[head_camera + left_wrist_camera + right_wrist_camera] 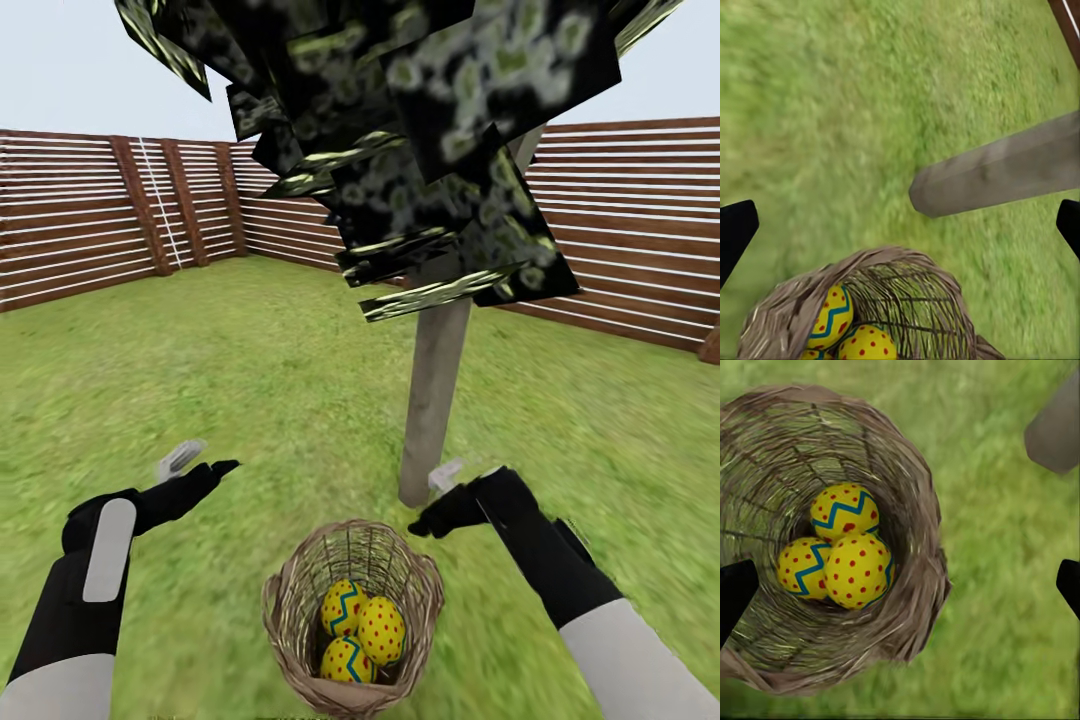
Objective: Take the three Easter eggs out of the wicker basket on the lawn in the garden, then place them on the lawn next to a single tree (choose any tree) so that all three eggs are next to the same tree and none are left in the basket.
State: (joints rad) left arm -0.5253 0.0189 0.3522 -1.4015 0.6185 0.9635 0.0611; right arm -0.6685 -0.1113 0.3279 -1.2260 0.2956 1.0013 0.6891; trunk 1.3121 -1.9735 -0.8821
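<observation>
Head view: the basket [352, 620] sits on the grass [230, 370] at 6 o'clock, all three eggs [362, 632] inside, touching one another. The tree trunk [435, 400] stands just beyond at 1 o'clock. Left gripper [195, 462] hovers at 10 to 11 o'clock of the basket, right gripper [455, 478] at 2 o'clock near the trunk; both jaws stand wide and empty. Risks, as judged: the packed eggs leave little finger room, so a reach could nudge neighbours or tip the light basket; a smooth egg could slip and roll away from the tree.
</observation>
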